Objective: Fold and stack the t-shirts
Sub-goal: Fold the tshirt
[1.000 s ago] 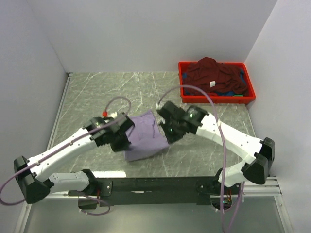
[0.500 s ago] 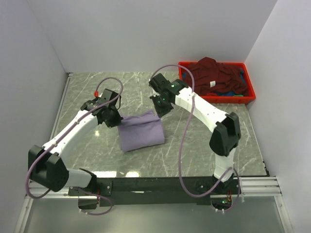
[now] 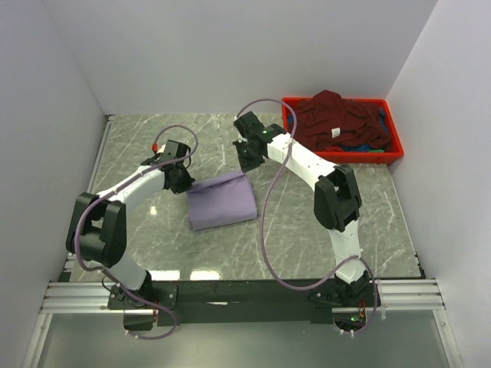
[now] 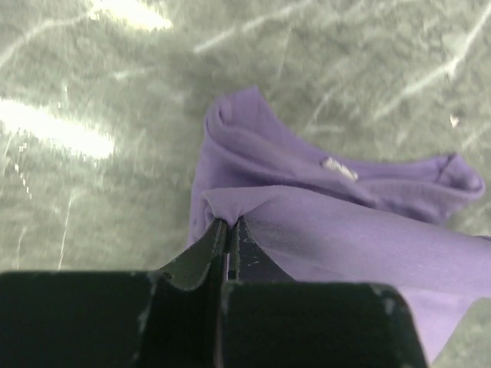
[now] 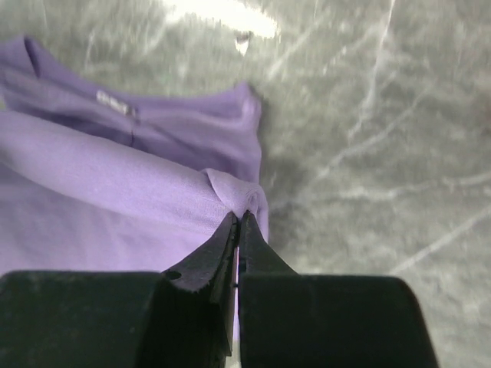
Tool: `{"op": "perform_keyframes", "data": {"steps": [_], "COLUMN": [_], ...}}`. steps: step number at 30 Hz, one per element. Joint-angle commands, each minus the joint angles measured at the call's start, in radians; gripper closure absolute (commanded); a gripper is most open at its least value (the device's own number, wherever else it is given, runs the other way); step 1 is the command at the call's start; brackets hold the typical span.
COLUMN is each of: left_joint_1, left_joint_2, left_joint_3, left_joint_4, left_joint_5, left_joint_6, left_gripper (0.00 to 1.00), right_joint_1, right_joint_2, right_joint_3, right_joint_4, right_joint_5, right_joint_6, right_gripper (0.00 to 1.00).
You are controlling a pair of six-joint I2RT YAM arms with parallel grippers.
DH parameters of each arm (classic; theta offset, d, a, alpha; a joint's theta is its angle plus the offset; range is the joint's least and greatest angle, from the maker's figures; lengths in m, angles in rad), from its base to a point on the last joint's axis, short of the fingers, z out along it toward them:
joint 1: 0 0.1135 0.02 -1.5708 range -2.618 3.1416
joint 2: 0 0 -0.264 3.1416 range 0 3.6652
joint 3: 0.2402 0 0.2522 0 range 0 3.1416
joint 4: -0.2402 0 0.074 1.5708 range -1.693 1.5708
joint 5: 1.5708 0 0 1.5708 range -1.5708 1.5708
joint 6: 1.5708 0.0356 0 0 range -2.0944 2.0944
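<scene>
Lavender short-sleeved cloth t-shirt (image 3: 222,201) is the one in play rn. Starting at the fingers: left gripper (image 4: 229,226) has its jaws pressed together on a small tuck of the purple fabric, and right gripper (image 5: 238,218) is doing the same, jaws squeezed tight on a little peak of cloth, no gap visible on either. Both wrist cams show the pinched layer raised a bit above a lower layer, w/ the collar and a tiny label lying just past the fingertips. From the top cam, left gripper (image 3: 186,182) has the far-left corner and right gripper (image 3: 247,165) the far-right one, so the held edge runs left-right btwn them and the rest of the shirt lies toward the arm bases, flat on the grey-green marble tabletop (image 3: 146,138), roughly centre. IMO that's what matters next: each arm is on its own corner, so any fold or drag has to go w/ both moving together along the near-far line or the edge skews. Dark maroon t-shirt (image 3: 337,115) is heaped in the red plastic crate (image 3: 341,158) at far right, well apart, closer to the right arm.
</scene>
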State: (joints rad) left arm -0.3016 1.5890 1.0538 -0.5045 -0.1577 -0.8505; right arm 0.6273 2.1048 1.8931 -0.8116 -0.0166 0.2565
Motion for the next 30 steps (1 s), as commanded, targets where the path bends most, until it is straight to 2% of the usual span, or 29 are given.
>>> {"op": "perform_keyframes", "data": {"steps": [1,5,7,10,12,16,17,19,20,24,25,30], "left_joint_1": [0.018,0.019,0.019,0.019,0.019,0.019,0.019,0.019,0.018,0.007,0.004,0.001], "left_joint_2": [0.02,0.052,0.058,0.051,0.017,-0.082,-0.13,-0.182,-0.234,-0.319,-0.323,-0.245], "left_joint_3": [-0.011,-0.017,-0.018,-0.012,-0.012,-0.035,-0.05,-0.089,-0.109,-0.218,-0.253,-0.284], "left_joint_4": [0.104,0.132,0.139,0.129,0.12,0.106,0.109,0.145,0.168,0.293,0.32,0.496], "left_joint_5": [-0.054,-0.069,-0.086,-0.095,-0.105,-0.125,-0.12,-0.079,-0.024,0.088,0.134,0.242], "left_joint_6": [0.018,0.013,0.011,0.01,0.004,-0.01,-0.009,-0.001,0.008,0.019,0.021,-0.001], "left_gripper": [0.97,0.94,0.92,0.82,0.72,0.53,0.4,0.25,0.23,0.23,0.25,0.34], "right_joint_1": [-0.021,-0.028,-0.032,-0.04,-0.043,-0.061,-0.067,-0.078,-0.08,-0.08,-0.08,-0.086], "right_joint_2": [0.021,0.047,0.05,0.029,-0.002,-0.09,-0.133,-0.198,-0.218,-0.284,-0.282,-0.221], "right_joint_3": [-0.006,-0.023,-0.037,-0.046,-0.043,-0.084,-0.103,-0.184,-0.251,-0.374,-0.414,-0.473], "right_joint_4": [0.115,0.15,0.16,0.175,0.169,0.199,0.237,0.32,0.354,0.544,0.608,0.784], "right_joint_5": [0.02,0.021,0.02,-0.003,0.007,0.015,0.015,-0.031,-0.108,-0.311,-0.416,-0.565], "right_joint_6": [0.016,0.035,0.047,0.061,0.067,0.089,0.09,0.084,0.073,0.085,0.09,0.177], "right_gripper": [1.0,0.98,0.91,0.75,0.66,0.58,0.57,0.55,0.54,0.54,0.54,0.54]}}
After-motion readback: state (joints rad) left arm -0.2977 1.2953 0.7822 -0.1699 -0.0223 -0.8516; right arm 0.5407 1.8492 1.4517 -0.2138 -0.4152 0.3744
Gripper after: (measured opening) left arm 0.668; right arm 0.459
